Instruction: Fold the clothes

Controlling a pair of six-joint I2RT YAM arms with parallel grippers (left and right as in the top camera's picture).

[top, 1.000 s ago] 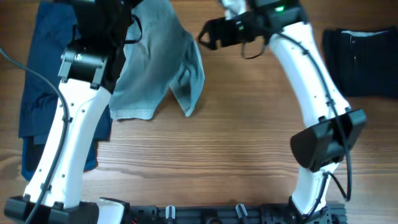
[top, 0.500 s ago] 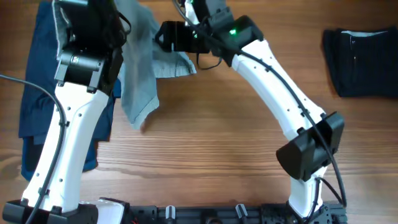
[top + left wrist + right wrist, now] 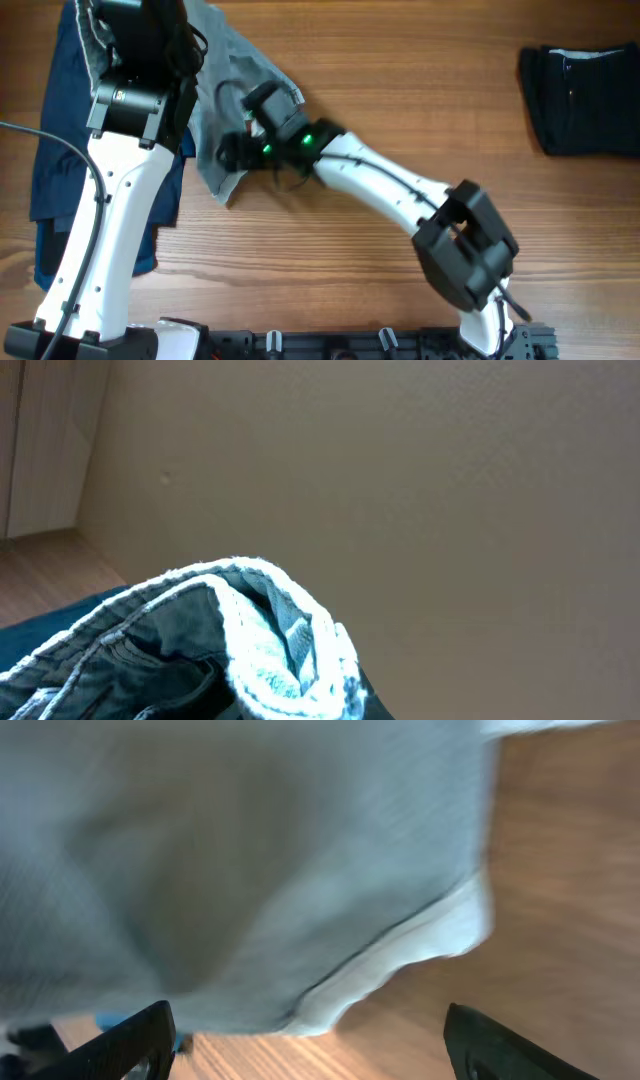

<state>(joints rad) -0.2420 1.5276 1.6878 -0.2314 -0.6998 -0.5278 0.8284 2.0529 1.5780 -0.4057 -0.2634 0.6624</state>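
The pale denim shorts (image 3: pixel 235 85) hang from my left gripper (image 3: pixel 140 25) at the top left, and their lower edge reaches the table. In the left wrist view the bunched waistband (image 3: pixel 260 645) fills the jaws, and the fingers are hidden by cloth. My right gripper (image 3: pixel 232 152) is open at the shorts' lower part. In the right wrist view the jaws (image 3: pixel 320 1055) are spread wide over bare wood, just below the pale hem (image 3: pixel 400 945), and are not touching it. Dark navy garments (image 3: pixel 60 160) lie under the left arm.
A folded dark navy garment (image 3: pixel 580 95) lies at the far right edge. The wooden table (image 3: pixel 420 80) shows between it and the shorts. My right arm stretches diagonally across the middle from its base at the bottom right.
My right arm has swung from the top centre down and left to the shorts' lower part. The shorts, spread wider before, now hang in a narrower drape from the left gripper.
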